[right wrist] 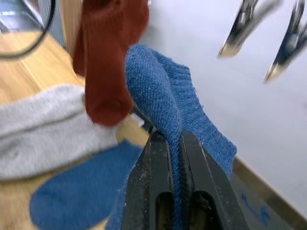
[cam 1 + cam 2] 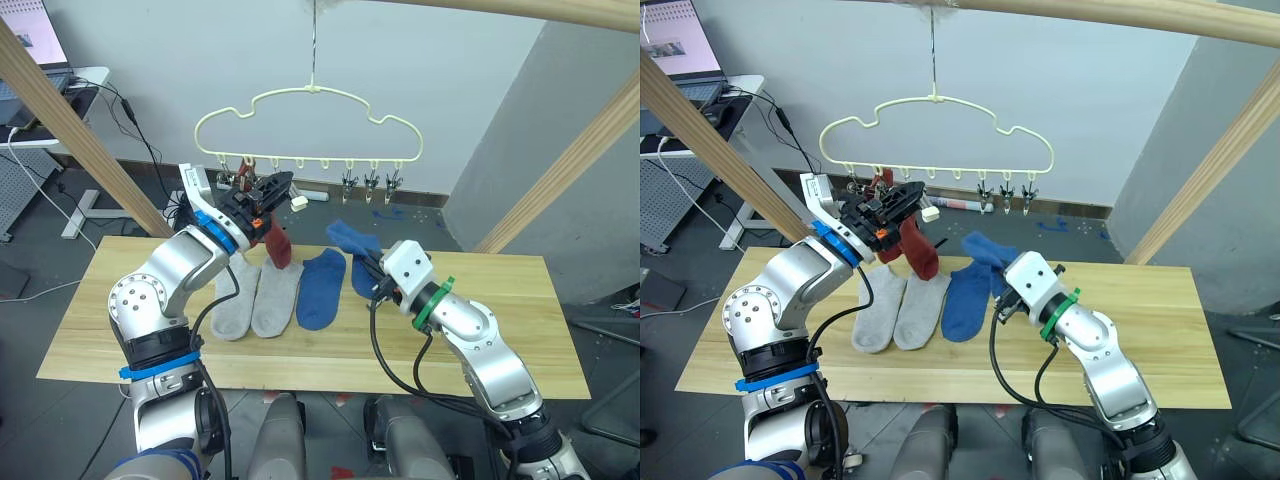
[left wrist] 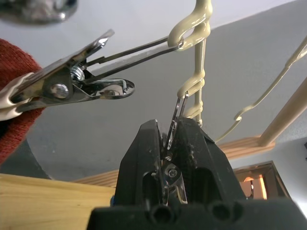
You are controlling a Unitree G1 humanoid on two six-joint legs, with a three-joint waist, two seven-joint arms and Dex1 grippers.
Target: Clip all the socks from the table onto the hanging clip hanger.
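Note:
The pale-yellow clip hanger (image 2: 310, 130) hangs over the table's (image 2: 500, 330) far edge. A rust red sock (image 2: 278, 245) dangles from one of its left clips (image 3: 72, 86). My left gripper (image 2: 272, 187) is raised beside that sock and is shut on the neighbouring metal clip (image 3: 176, 112). My right gripper (image 2: 372, 268) is shut on a blue sock (image 2: 350, 240), held a little above the tabletop with its cuff end up. Flat on the wood lie two light grey socks (image 2: 236, 300) (image 2: 278, 298) side by side and a second blue sock (image 2: 322, 288).
Three bare clips (image 2: 370, 182) hang at the hanger's right end. Thick wooden frame beams (image 2: 70, 130) (image 2: 570, 160) slant up on both sides. A white desk (image 2: 60, 85) with cables stands at the far left.

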